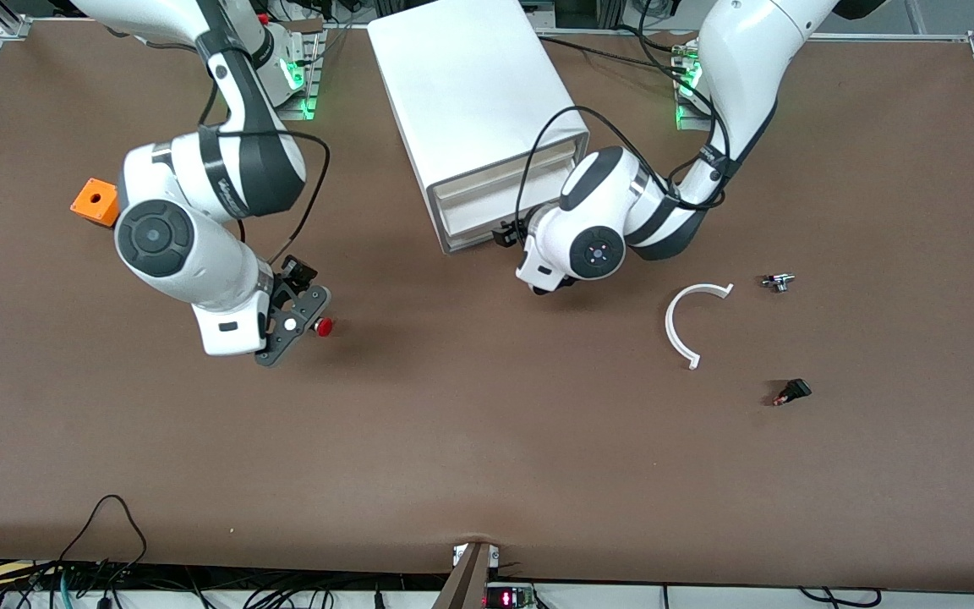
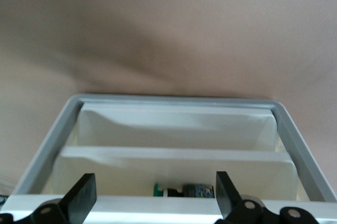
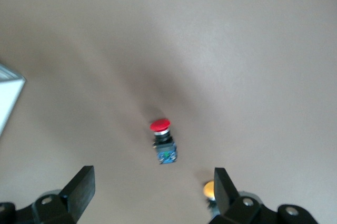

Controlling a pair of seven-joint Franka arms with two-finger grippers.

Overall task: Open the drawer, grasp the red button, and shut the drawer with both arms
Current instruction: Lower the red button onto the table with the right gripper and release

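Note:
The red-capped button (image 1: 324, 327) lies on its side on the bare table toward the right arm's end; the right wrist view shows its red cap and blue body (image 3: 162, 138). My right gripper (image 1: 301, 326) (image 3: 152, 192) hovers high above it, open, with nothing between the fingers. The white cabinet (image 1: 470, 85) stands at the table's back middle. My left gripper (image 1: 506, 233) (image 2: 155, 200) is at the cabinet's front by the uppermost drawer (image 1: 511, 174), open. The drawer's white edge (image 2: 158, 205) runs between its fingers, and a small green and blue part (image 2: 192, 190) shows inside.
An orange-capped button (image 3: 209, 188) lies well below one right fingertip. An orange cube (image 1: 95, 201) sits beside the right arm's elbow. Toward the left arm's end lie a white curved piece (image 1: 719, 291), a small metal part (image 1: 779, 282) and a small black part (image 1: 791, 392).

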